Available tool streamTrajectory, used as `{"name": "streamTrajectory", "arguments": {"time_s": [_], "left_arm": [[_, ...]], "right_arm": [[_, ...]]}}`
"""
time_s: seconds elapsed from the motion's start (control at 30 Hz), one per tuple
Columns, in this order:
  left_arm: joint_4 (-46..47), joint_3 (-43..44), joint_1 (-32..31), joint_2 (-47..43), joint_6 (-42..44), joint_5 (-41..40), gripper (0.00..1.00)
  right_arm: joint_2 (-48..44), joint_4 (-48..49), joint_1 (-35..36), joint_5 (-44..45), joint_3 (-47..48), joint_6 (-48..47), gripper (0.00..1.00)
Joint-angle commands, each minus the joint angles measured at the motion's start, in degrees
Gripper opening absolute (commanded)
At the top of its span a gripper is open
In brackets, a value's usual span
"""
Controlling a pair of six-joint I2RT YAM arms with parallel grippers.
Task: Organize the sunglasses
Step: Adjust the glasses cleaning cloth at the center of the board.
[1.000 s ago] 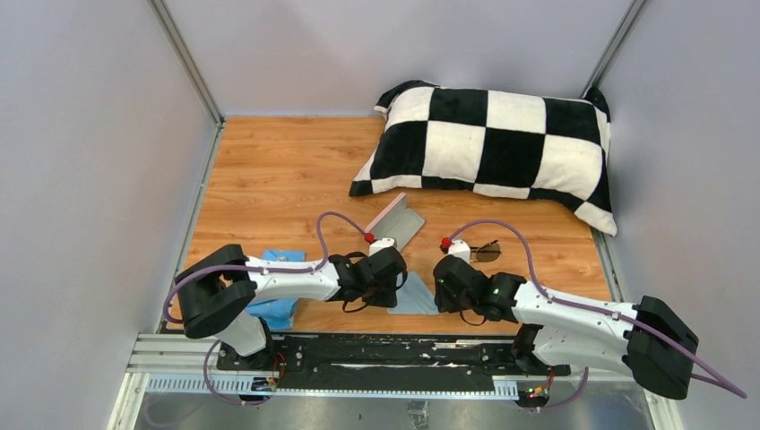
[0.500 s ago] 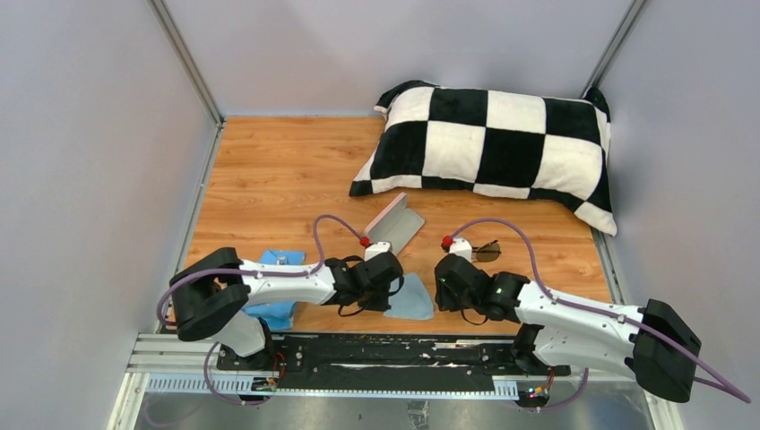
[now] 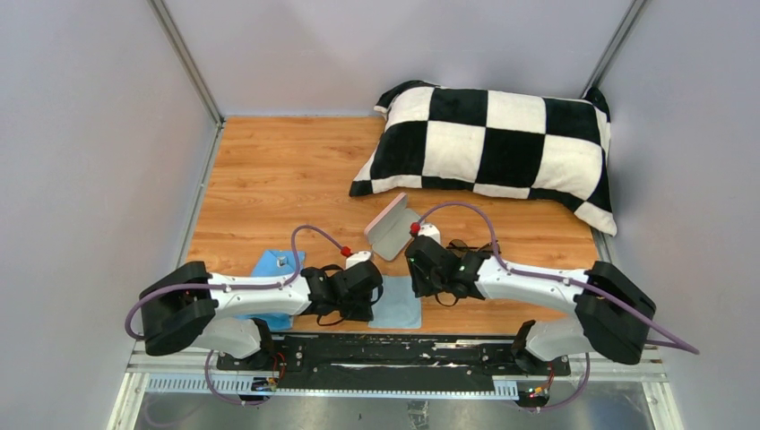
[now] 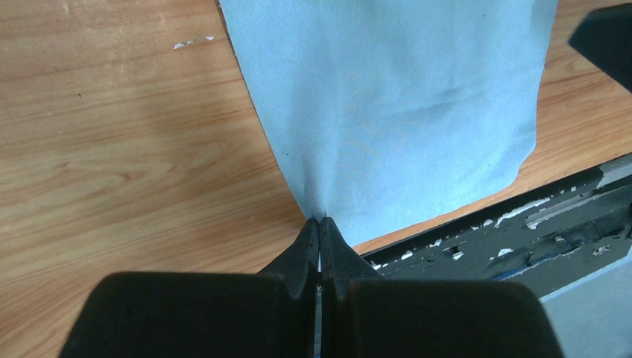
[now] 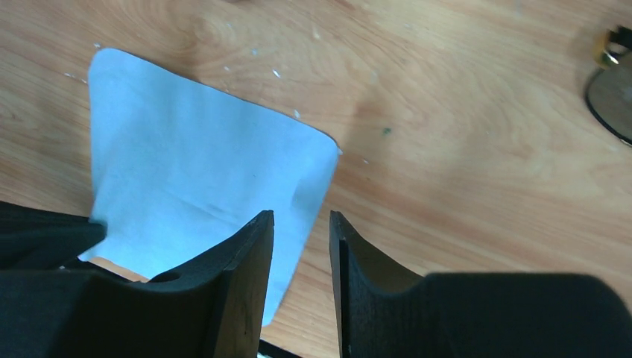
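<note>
Left gripper [image 4: 320, 222]: fingers clenched tight, pinching one corner of the light-blue cloth [image 4: 402, 104], which lay flat on the wooden table [image 3: 269, 179].
Right gripper [image 5: 302, 218]: fingers parted with nothing between them, poised above the opposite edge of the cloth.
Sunglasses [image 5: 617, 101]: on the table, well clear of the cloth; one lens showed at the wrist view's edge, and from above the right arm hid most of the frame.
Pink case [image 3: 390, 226]: stood tilted just beyond both wrists.
Checkered pillow [image 3: 488, 143]: far right of the table.
</note>
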Motion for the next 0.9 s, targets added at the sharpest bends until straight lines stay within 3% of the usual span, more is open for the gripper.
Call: {"name": "streamTrajectory", "arguments": {"time_s": [0.0, 0.2, 0.4, 0.53, 0.87], "left_arm": [[-0.98, -1.41, -0.42, -1.29, -1.31, 0.03, 0.0], [-2.17, -1.31, -0.43, -3.16, -1.23, -0.4, 0.03], [-3.21, -1.75, -0.43, -3.34, -1.88, -1.92, 0.29], [-1.65, -2.47, -0.42, -3.88, -1.48, -2.06, 0.31], [-7.32, 0.3, -0.34, -11.58, -0.37, -9.98, 0.33]], "right_arm": [[4.87, 1.71, -0.64, -2.87, 3.33, -1.36, 0.38], [8.77, 2.33, -0.68, -1.51, 3.53, -1.91, 0.32], [10.17, 0.96, -1.77, 1.88, 2.26, -2.29, 0.18], [10.51, 0.1, -2.93, 3.56, 1.71, -2.78, 0.13], [11.96, -3.35, -6.17, 8.5, 6.54, -6.85, 0.16]]}}
